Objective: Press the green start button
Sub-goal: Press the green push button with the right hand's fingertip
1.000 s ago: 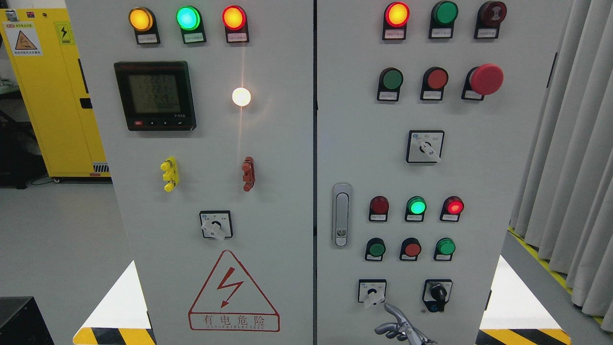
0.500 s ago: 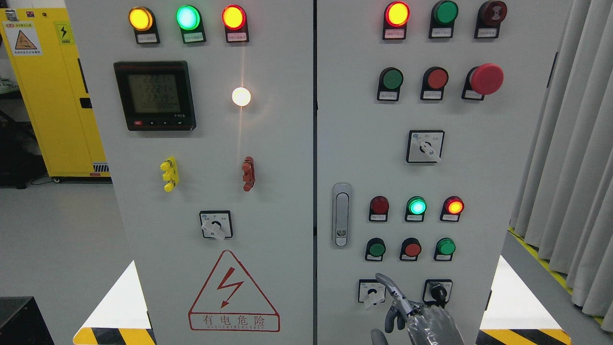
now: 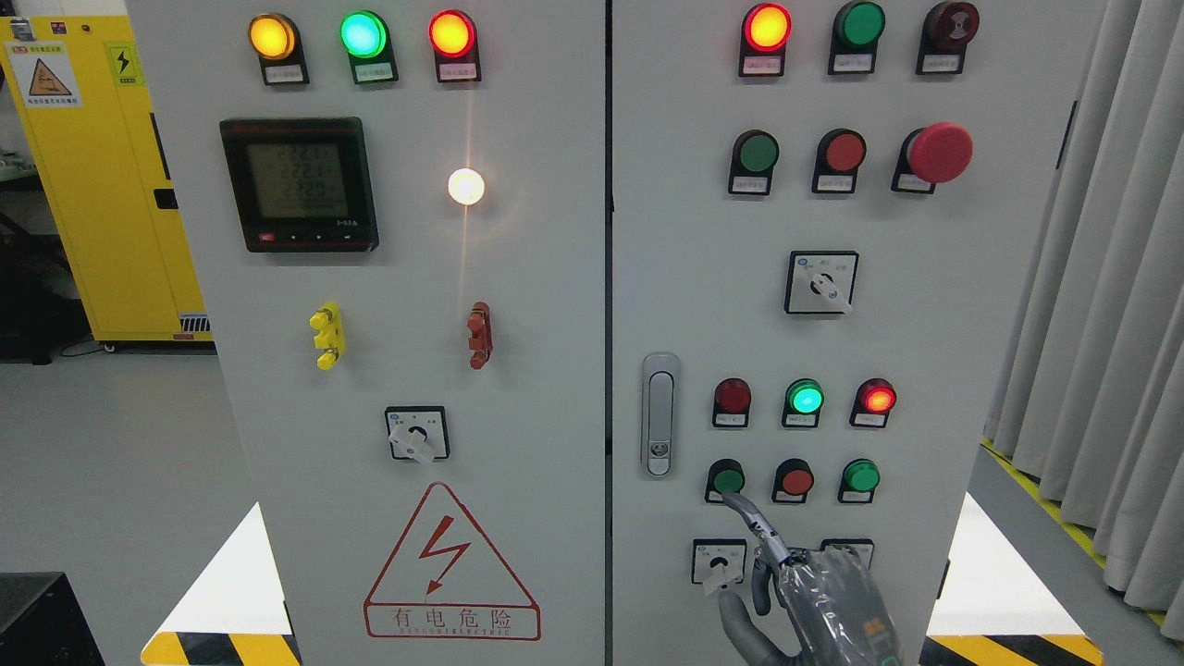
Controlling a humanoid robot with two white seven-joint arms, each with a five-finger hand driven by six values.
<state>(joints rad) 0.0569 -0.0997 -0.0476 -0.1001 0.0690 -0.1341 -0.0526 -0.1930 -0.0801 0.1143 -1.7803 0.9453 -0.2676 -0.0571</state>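
A tall grey control cabinet (image 3: 518, 370) fills the head view, split by a centre seam into two doors, with a yellow cabinet (image 3: 102, 185) behind at the left and grey curtains (image 3: 1101, 324) at the right. On the right door, low down, a row of three push buttons sits under a row of indicator lamps; the green start button (image 3: 728, 480) is taken here to be the leftmost of that row, beside a red button (image 3: 795, 480) and a second green button (image 3: 861, 476). The right robot hand (image 3: 814, 601) enters from the bottom edge right of centre, grasping nothing — index finger (image 3: 747, 518) stretched out, the other fingers curled under. Its tip lies just below the green start button, touching or nearly so; contact cannot be told from this angle. To press well, the fingertip should rise slightly onto the middle of the cap and push straight into the door, keeping clear of the red button beside it and the selector switch (image 3: 719, 564) beneath the finger. Against the frame half a second earlier, the hand has climbed almost straight up: the fingertip was then level with the selector switches, and the hand now covers most of the key switch (image 3: 846, 548) it sat below. The left robot hand is not in view.
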